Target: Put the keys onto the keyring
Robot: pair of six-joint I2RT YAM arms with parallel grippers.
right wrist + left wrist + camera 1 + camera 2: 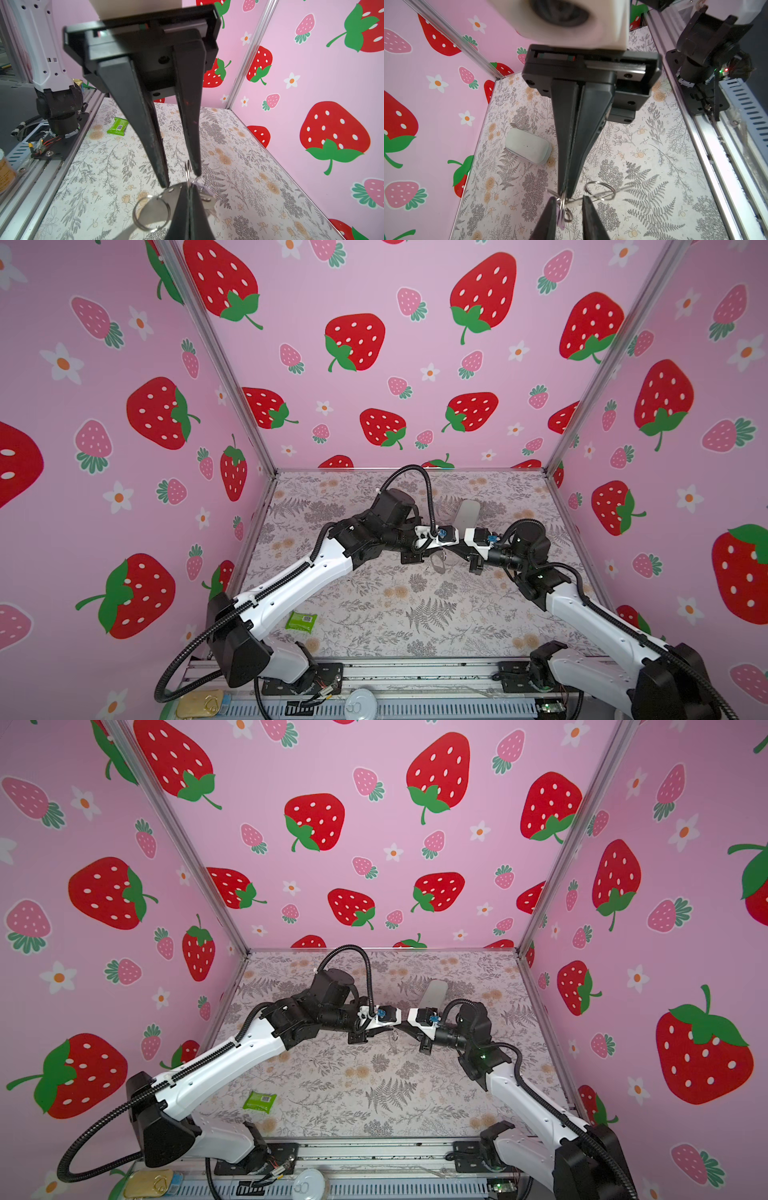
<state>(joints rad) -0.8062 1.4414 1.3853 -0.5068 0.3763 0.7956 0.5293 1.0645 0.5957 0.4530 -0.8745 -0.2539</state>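
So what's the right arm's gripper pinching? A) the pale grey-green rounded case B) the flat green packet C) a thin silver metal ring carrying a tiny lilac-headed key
C: the right gripper is shut on the thin silver ring with the lilac-headed key; the green packet and pale case lie untouched.

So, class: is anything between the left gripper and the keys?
Nothing visible. The left gripper is closing with the keys right between its fingers, beside the keyring that the shut right gripper pinches. The case and packet lie on the table, well aside.
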